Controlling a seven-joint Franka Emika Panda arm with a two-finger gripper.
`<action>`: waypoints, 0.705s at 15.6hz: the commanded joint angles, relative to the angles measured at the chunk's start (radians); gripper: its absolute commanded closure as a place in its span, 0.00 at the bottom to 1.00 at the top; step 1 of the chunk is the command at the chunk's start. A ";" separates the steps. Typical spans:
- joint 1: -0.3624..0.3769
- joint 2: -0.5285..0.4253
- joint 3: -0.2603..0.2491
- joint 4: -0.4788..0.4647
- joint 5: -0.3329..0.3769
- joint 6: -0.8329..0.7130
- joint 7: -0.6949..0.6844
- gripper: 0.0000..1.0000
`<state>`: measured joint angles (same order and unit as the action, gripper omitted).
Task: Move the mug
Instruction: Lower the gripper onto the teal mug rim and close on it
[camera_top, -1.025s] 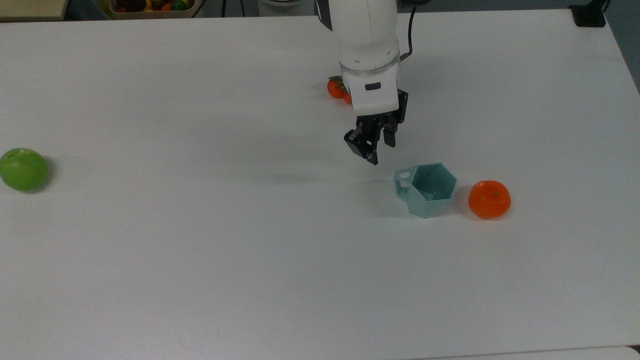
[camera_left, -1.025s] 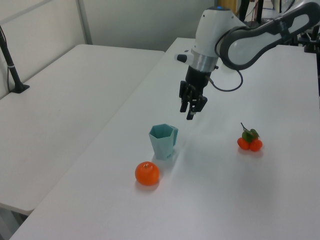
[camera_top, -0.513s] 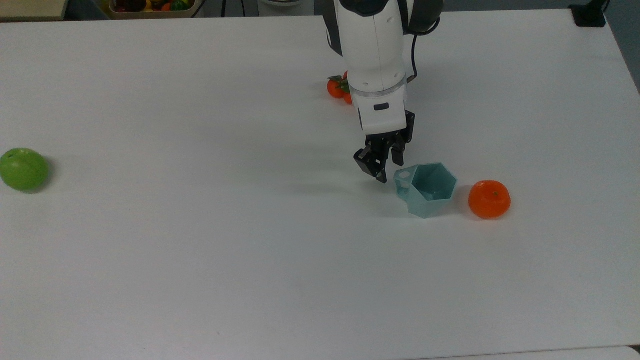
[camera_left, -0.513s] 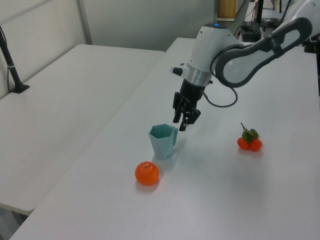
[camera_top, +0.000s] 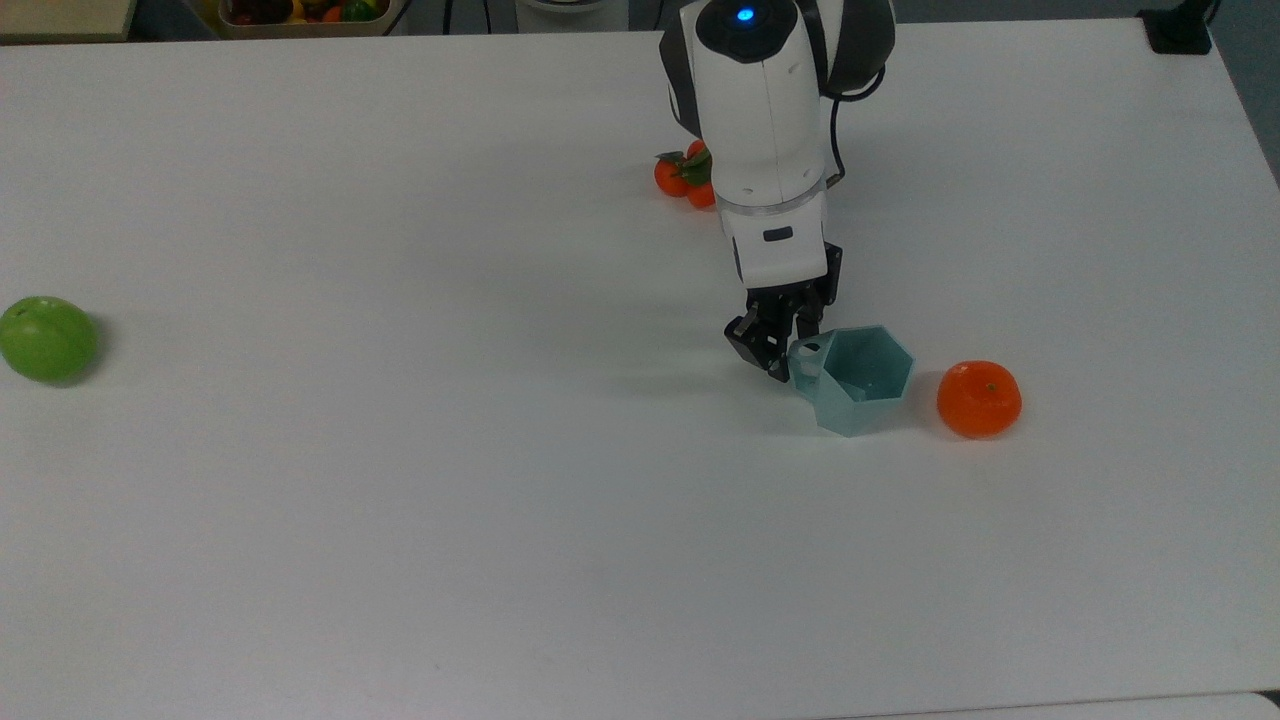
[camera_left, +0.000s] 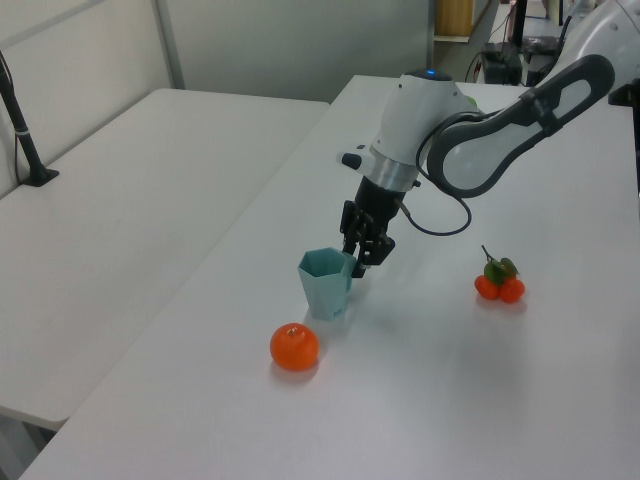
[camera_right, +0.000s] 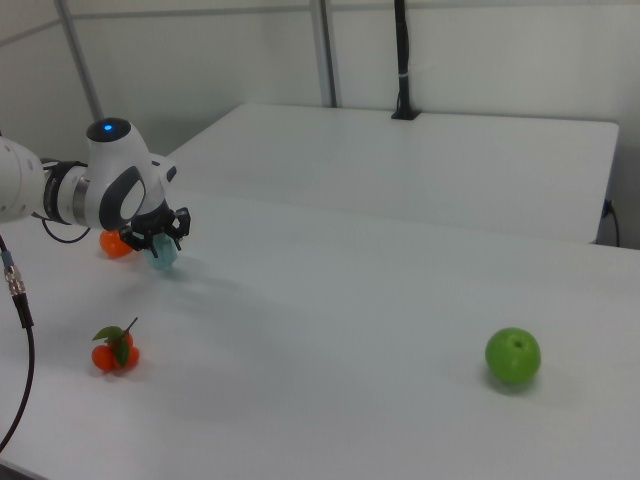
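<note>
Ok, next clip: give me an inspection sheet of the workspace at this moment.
Surface: white table, bare where unoccupied.
Job's things: mug upright, handle toward the gripper.
Clutter: orange beside the mug, apart; green apple at the top view's left edge; small orange cluster with leaves near the arm.
Grippers: gripper open, at the mug's handle.
Cables: black cable looping off the arm.
Surroundings: second white table; black post.

Teal mug (camera_top: 858, 385), orange fruit (camera_top: 978, 399), green apple (camera_top: 46, 338).

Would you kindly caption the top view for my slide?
Gripper open at the mug handle, orange beside it.
</note>
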<state>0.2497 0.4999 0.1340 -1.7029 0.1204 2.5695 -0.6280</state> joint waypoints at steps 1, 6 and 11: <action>0.011 0.003 -0.005 0.008 -0.005 0.020 0.024 0.62; 0.014 0.003 -0.005 0.003 -0.004 0.018 0.027 0.86; 0.014 0.002 -0.005 0.000 -0.004 0.015 0.028 1.00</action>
<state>0.2525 0.5003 0.1341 -1.6980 0.1204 2.5697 -0.6211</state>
